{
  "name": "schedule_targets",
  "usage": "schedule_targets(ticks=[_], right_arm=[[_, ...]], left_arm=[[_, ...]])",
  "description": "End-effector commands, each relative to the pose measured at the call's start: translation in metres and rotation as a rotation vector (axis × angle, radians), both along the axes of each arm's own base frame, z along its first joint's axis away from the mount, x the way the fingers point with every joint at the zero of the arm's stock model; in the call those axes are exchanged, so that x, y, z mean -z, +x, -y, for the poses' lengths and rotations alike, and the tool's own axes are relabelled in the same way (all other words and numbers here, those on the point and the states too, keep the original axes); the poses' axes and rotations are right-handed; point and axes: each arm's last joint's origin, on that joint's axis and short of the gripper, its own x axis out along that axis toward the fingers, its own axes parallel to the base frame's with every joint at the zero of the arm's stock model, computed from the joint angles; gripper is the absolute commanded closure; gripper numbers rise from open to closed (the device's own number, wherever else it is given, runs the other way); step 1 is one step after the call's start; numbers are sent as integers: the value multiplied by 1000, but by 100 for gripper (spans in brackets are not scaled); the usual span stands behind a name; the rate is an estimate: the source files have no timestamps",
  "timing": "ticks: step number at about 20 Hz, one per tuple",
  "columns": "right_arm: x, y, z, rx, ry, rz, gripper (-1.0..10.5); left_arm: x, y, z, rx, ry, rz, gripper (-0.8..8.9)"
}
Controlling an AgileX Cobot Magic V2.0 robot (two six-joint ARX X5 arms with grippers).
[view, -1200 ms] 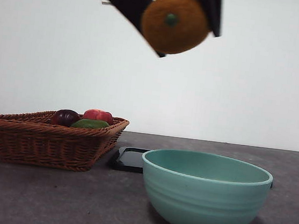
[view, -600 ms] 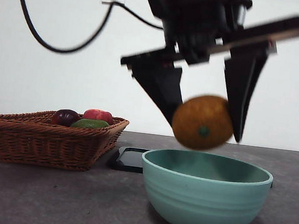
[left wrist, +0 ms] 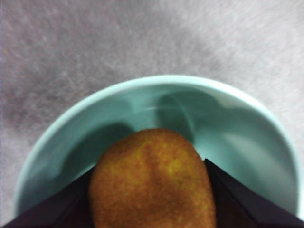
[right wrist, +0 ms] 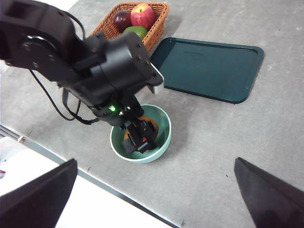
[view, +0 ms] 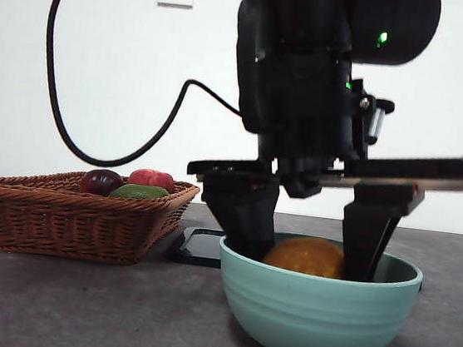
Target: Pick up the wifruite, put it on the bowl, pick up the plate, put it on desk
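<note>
The left end effector (view: 306, 253) holds the fruit (view: 306, 256) down inside the bowl (view: 314, 313), unreleased; the tray (right wrist: 209, 69) waits on the table (right wrist: 228, 133). The right end effector (right wrist: 156, 194) gapes wide.

Bowl (view: 313, 313) interior blocked: left claw (view: 306, 251) plus wifruite (view: 306, 256) fill it (worktop (right wrist: 266, 137) beside bowl open).

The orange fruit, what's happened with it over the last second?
The left gripper carried the orange fruit down from high above into the teal bowl, and is still shut on it. The bowl, the wicker basket with its fruit and the dark tray have not moved.
</note>
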Motion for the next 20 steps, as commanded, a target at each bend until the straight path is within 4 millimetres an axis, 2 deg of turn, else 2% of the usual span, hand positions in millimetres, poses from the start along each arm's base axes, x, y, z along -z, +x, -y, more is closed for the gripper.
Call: schedule_targets(ticks=[1, 11, 14, 16, 20], right_arm=[[-5, -2, 1, -1, 13, 19, 281], [-5, -2, 1, -4, 8, 23, 281], [-5, -2, 1, -4, 8, 23, 281], [-5, -2, 1, -4, 8, 23, 281], [-5, -2, 1, -4, 8, 23, 281]], left_arm=[[8, -1, 8, 15, 13, -7, 547], [5, 0, 10, 21, 2, 1, 516], [-1, 0, 11, 44, -7, 12, 286], [-9, -1, 11, 48, -23, 21, 251], [-40, -5, 5, 63, -93, 67, 251]])
